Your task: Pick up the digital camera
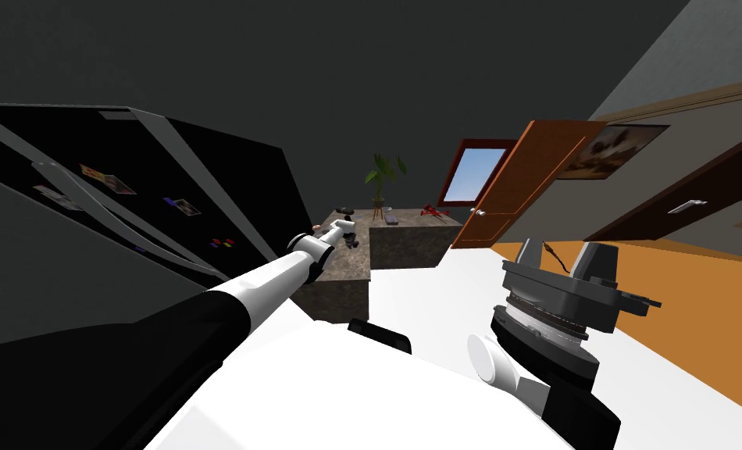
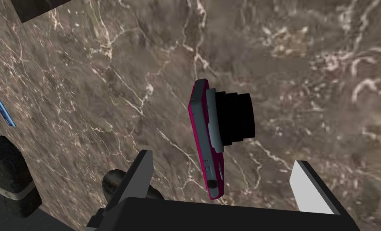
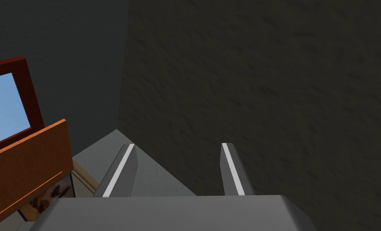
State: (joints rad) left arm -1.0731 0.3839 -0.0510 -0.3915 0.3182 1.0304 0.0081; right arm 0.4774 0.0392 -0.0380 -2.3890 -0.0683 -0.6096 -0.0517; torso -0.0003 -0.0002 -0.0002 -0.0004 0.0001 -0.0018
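Observation:
The digital camera (image 2: 209, 136) has a magenta body, grey trim and a black lens, and lies on a brown marbled counter (image 2: 85, 80). My left gripper (image 2: 225, 184) hangs open right above it, with the camera's lower end between the two fingers and nearer one of them. Neither finger touches it. In the head view my left arm reaches forward over the counter (image 1: 338, 273), ending in the left gripper (image 1: 348, 234). My right gripper (image 1: 568, 258) is held up beside my chest, open with nothing in it; its fingers (image 3: 119, 170) stand apart in front of a wall.
A black fridge (image 1: 127, 203) stands close on my left. A thin blue object (image 2: 2, 110) and dark rounded lumps (image 2: 9, 176) lie on the counter near the camera. Farther back are a potted plant (image 1: 381, 180), a red object (image 1: 433, 211) and an orange door (image 1: 533, 172).

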